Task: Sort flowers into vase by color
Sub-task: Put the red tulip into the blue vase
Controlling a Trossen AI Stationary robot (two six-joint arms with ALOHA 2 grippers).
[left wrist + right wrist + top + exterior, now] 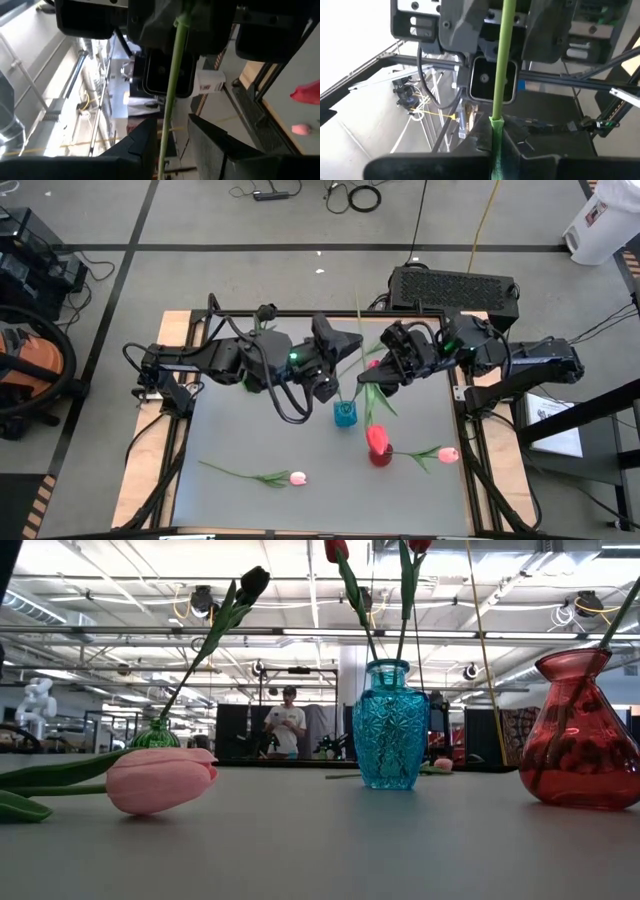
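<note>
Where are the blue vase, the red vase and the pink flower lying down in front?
blue vase [390,730]: low view, on its patterned belly.
red vase [583,740]: low view, on its round glass body.
pink flower [160,780]: low view, on its bud head.

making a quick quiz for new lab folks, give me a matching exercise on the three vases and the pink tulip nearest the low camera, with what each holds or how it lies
Things:
1. blue vase
2. green vase
3. red vase
4. pink tulip

States:
a. lies flat on the table
b. holds a single dark-headed tulip
c. holds two red-headed tulips
d. holds one stem leaning over its rim

Pairs: 1-c, 2-b, 3-d, 4-a
</note>
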